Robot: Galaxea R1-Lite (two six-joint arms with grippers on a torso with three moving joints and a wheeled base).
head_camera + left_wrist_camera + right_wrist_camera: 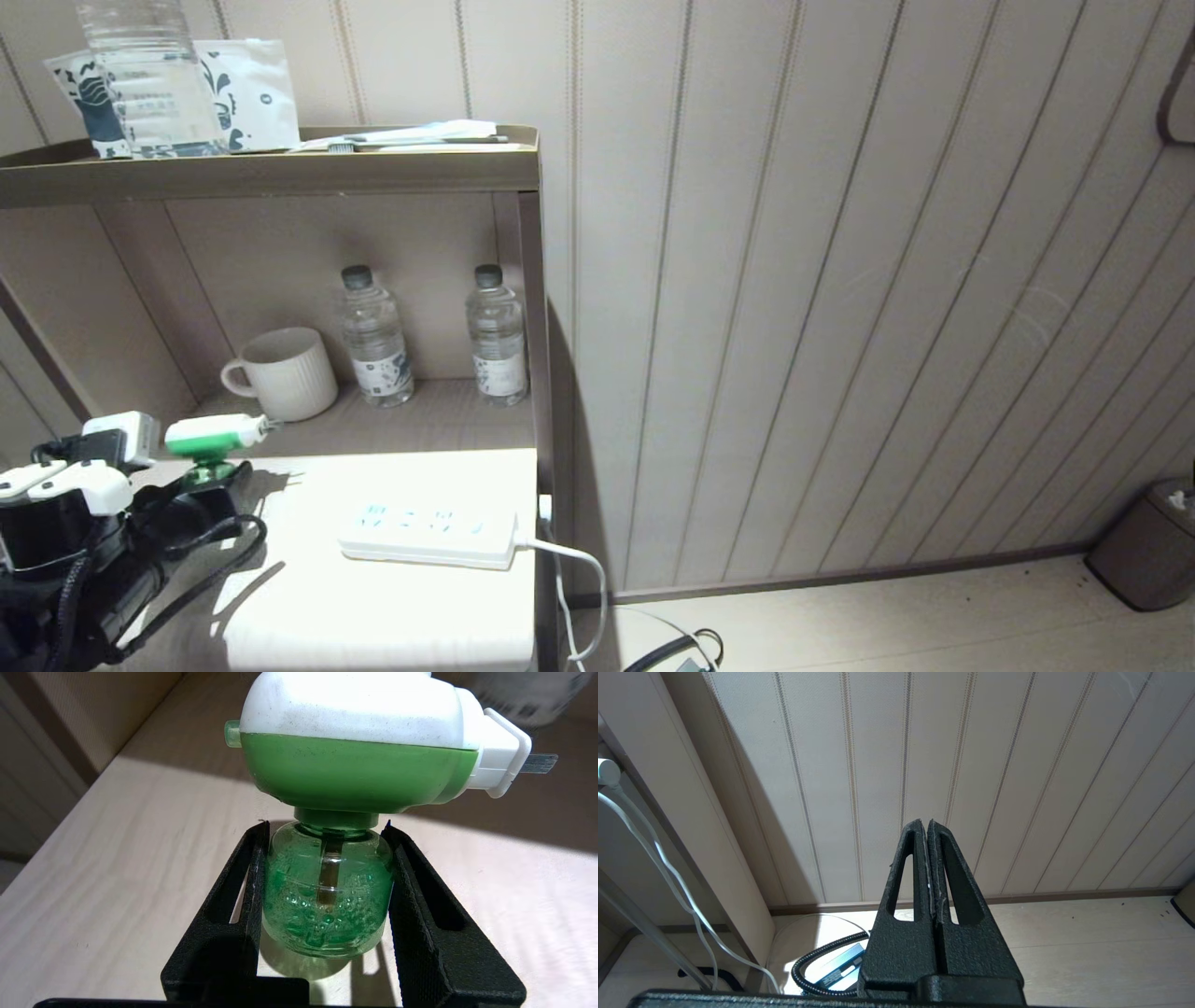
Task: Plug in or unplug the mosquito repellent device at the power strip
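My left gripper (207, 473) (327, 830) is shut on the green round bottle of the mosquito repellent device (213, 439) (355, 756), at the left end of the white shelf top. Its white-and-green cap sits above the black fingers (243, 882), with the metal prongs (539, 763) pointing sideways to the right. The bottle hangs just above the surface, casting a shadow under it. The power strip (428, 532) lies flat to the right of the device, apart from it, its sockets bare. My right gripper (926, 826) is shut and empty, parked low facing the panelled wall.
A cream mug (285, 373) and two clear water bottles (375, 338) (496, 336) stand in the alcove behind. The strip's white cord (574, 569) drops off the right edge. A large bottle (149, 75) and papers sit on the top shelf. A bin (1148, 546) stands at right.
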